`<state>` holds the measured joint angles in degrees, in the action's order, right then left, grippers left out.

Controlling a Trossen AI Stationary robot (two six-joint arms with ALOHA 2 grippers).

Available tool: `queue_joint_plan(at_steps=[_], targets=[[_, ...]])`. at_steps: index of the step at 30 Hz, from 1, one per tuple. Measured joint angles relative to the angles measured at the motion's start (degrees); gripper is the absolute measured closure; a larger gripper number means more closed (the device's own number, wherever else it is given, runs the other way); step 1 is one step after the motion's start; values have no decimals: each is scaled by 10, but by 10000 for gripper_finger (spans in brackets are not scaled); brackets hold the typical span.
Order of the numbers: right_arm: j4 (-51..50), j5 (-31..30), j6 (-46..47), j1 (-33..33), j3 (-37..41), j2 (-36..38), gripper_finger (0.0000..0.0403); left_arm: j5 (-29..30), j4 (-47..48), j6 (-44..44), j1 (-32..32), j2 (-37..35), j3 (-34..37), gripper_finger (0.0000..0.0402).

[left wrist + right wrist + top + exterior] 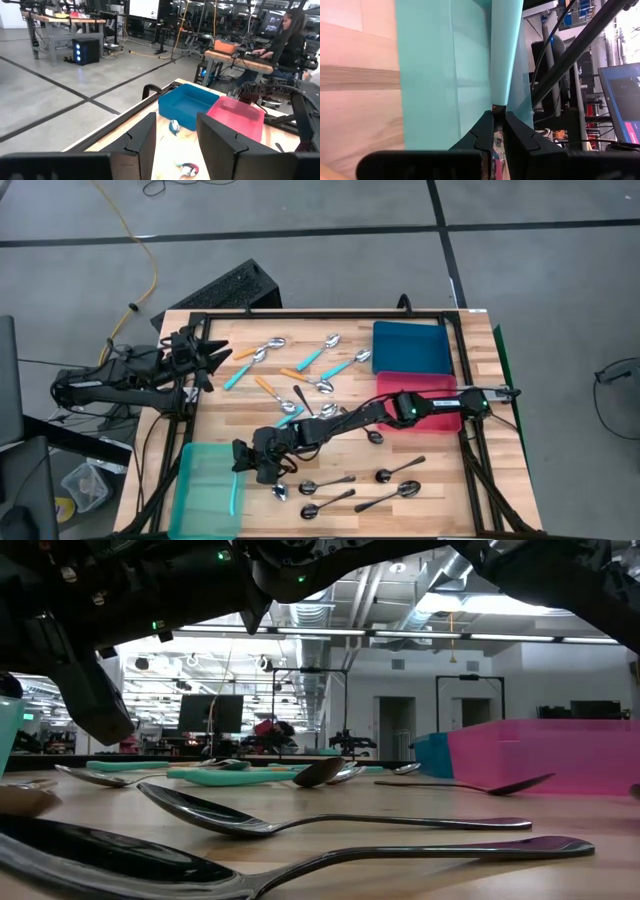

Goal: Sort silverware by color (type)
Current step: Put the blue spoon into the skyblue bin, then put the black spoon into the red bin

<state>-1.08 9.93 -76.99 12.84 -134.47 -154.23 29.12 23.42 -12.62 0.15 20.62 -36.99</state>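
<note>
At seven o'clock on the bench [440, 480], seen from above, the right gripper [240, 460] pinches a teal-handled spoon [236, 492] over the teal bin [195, 485]. Its wrist view confirms fingers clamped on the handle; lower first, then release. Left gripper [215, 358] waits at ten o'clock, half spread.

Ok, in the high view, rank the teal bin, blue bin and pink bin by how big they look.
1. Teal bin, largest.
2. Blue bin, slightly smaller.
3. Pink bin, unsure: the right arm covers much of it, so only its visible part looks smallest.
</note>
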Motion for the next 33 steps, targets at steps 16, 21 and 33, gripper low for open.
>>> queue_joint_plan(at_steps=[16,21,33], targets=[[1,0,32,0,0,0,306,0,-1,0,0,0,0,278],[4,0,69,0,0,1,295,0,-1,0,0,0,0,278],[6,-304,229,9,-1,53,294,0,2,0,0,0,0,278]])
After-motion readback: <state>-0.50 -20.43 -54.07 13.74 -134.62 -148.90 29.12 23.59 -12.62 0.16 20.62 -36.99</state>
